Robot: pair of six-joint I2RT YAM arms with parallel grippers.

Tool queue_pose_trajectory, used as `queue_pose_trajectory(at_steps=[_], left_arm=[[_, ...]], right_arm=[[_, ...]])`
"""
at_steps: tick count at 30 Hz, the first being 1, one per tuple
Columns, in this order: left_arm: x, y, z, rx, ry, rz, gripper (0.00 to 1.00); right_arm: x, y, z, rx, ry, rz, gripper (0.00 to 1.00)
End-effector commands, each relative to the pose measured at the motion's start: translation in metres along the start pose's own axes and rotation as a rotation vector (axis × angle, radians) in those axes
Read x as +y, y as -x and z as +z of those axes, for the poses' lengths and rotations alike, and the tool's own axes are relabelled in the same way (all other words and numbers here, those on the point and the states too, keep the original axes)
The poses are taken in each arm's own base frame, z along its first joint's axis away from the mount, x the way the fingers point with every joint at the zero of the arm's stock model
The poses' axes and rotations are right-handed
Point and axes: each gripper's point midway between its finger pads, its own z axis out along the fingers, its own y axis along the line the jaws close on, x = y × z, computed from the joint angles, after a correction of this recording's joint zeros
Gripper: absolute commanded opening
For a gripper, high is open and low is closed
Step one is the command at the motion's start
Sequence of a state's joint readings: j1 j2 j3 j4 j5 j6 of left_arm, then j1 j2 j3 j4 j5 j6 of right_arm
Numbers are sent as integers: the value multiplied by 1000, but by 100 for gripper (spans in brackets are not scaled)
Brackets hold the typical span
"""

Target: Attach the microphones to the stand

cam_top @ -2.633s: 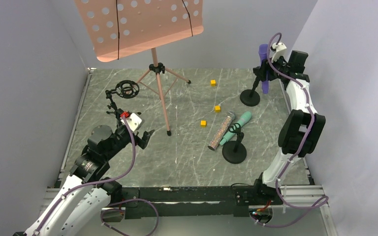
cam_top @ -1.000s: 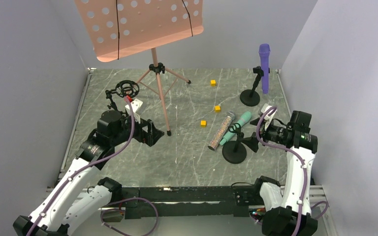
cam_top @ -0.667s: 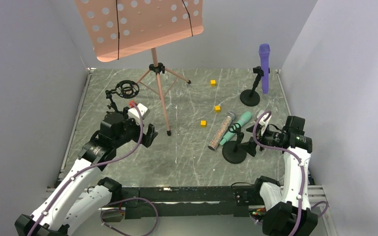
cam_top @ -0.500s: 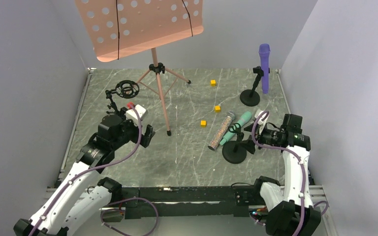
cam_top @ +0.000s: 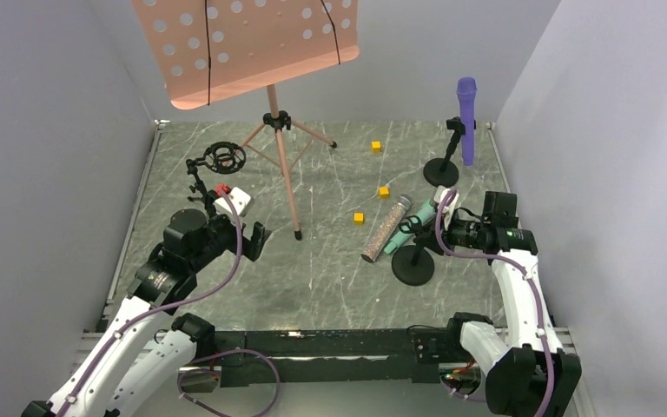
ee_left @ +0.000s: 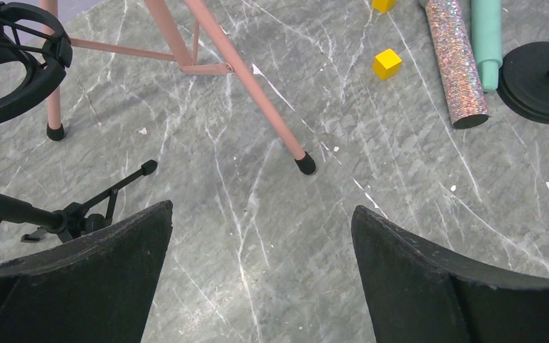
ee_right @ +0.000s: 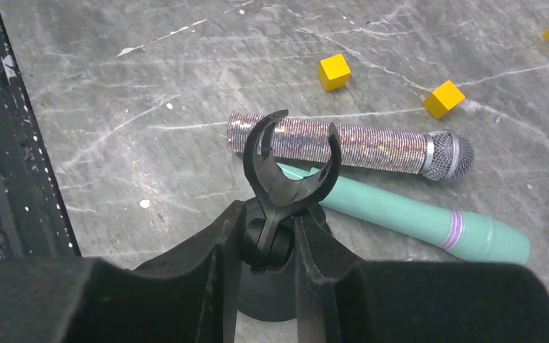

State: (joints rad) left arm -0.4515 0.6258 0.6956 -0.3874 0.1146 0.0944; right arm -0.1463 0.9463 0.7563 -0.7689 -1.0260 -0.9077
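A grey marble table (cam_top: 330,287) carries a tall pink music stand (cam_top: 282,174) toward its far edge. The left gripper (ee_left: 261,211) hangs over the table's left side, jaws wide apart, holding nothing. Near the right edge, the right gripper (ee_right: 268,229) is clamped on the neck of a small black stand (cam_top: 413,265), just under its empty clip (ee_right: 289,194). A purple microphone (cam_top: 466,109) sits clipped upright in another stand near the far right corner. The teal microphone (ee_right: 414,218) and glittery microphone (ee_right: 343,146) lie side by side, just beside the gripped stand's base. The risk is that dragging or tilting this stand could send them rolling, or topple it.
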Motion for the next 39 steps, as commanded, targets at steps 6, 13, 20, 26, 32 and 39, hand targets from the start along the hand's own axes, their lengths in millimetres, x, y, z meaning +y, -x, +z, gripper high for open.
queue_pose_trajectory(at_steps=[6, 13, 20, 26, 32, 39], left_arm=[[-1, 12, -1, -55, -18, 22, 99], [-7, 14, -1, -68, -57, 25, 99], [-11, 16, -1, -86, -84, 30, 99], [-11, 14, 0, -81, -89, 31, 99], [-14, 14, 1, -80, -108, 31, 99], [-20, 15, 2, -84, -150, 31, 99]], right_arm=[[18, 16, -2, -51, 101, -139, 8], [57, 46, 13, -120, 348, -204, 8], [83, 60, 27, -147, 531, -246, 8], [83, 55, 41, -114, 547, -291, 12], [77, 42, 48, -91, 492, -300, 41], [67, 50, 35, -101, 391, -261, 80]])
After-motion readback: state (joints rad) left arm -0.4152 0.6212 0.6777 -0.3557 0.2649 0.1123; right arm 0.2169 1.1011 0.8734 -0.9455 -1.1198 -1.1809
